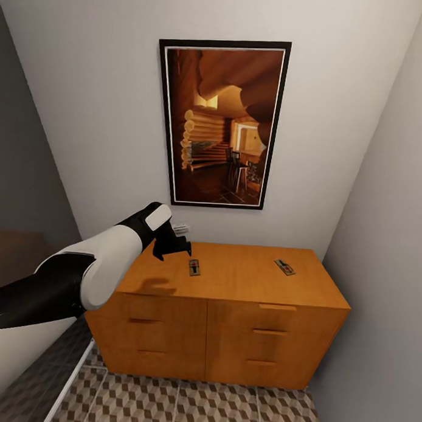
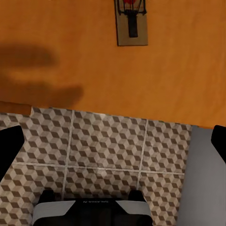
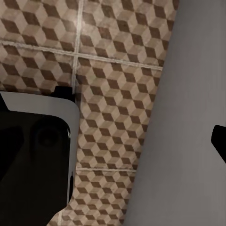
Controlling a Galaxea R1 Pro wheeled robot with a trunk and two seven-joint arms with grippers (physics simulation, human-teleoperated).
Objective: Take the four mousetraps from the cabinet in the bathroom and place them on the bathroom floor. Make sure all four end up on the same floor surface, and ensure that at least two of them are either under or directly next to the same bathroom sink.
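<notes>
A tall black-framed picture of a log-cabin interior (image 1: 221, 123) hangs at twelve o'clock on the pale off-white plaster wall (image 1: 87, 97). A plain grey side wall (image 1: 386, 241) rises at three o'clock.

No readable text anywhere — only blurred, illegible marks on the robot's body (image 2: 92, 207).

Orange-brown cabinet (image 1: 232, 309), set on cube-pattern tiled floor (image 1: 198, 408); two mousetraps are laid flat on its top, one left of centre (image 1: 194, 267), one toward the right (image 1: 285, 267).
</notes>
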